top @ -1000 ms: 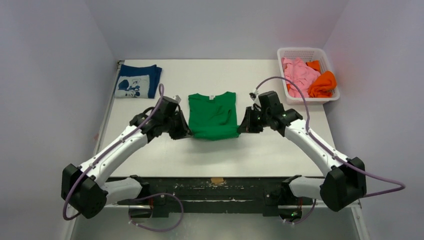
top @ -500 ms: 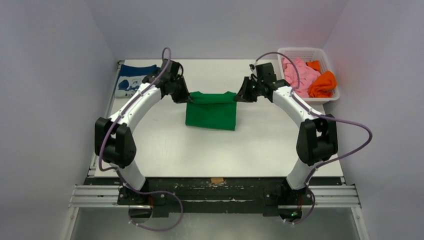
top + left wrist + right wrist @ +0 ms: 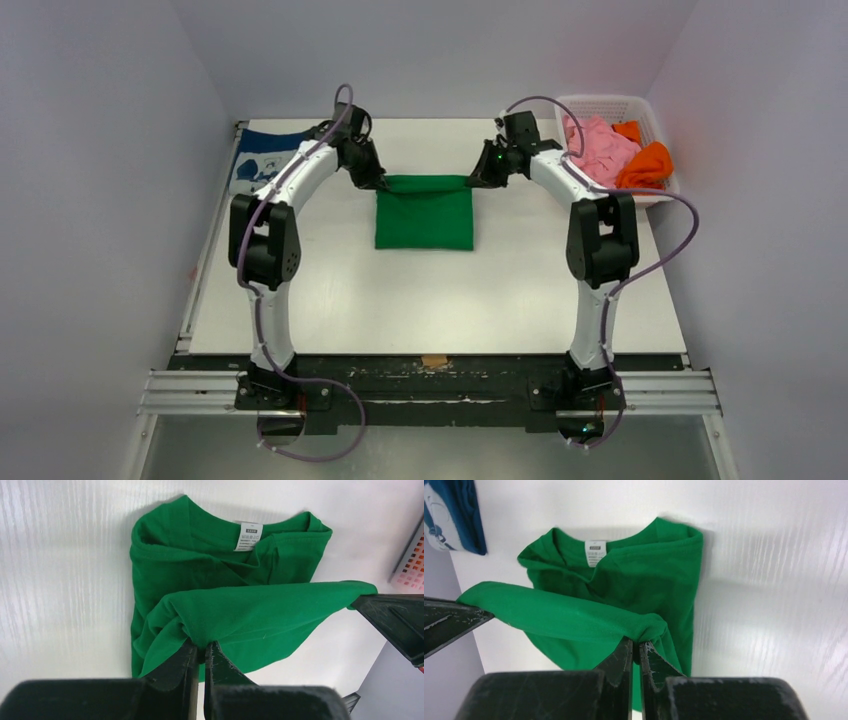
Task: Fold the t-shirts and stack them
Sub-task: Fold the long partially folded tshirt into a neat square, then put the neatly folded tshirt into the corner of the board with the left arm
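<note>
The green t-shirt (image 3: 424, 212) lies mid-table, its near half lifted and carried over the collar end. My left gripper (image 3: 381, 183) is shut on its left corner; in the left wrist view (image 3: 201, 647) the cloth (image 3: 250, 615) is bunched between the tips. My right gripper (image 3: 470, 181) is shut on the right corner, which also shows in the right wrist view (image 3: 638, 647) with the shirt (image 3: 589, 615) stretched taut between both grippers. The collar label (image 3: 248, 536) faces up below. A folded navy t-shirt with a white print (image 3: 262, 160) lies at the far left. Pink (image 3: 597, 140) and orange (image 3: 643, 165) shirts sit in the basket.
A white plastic basket (image 3: 610, 104) stands at the far right corner, close to my right arm. The table's left edge rail (image 3: 208, 250) runs beside the navy shirt. Both arms are stretched far out over the table.
Both grippers have carried the shirt's near hem away from the bases, over the shirt toward the collar end. The shirt now looks about half as long.
</note>
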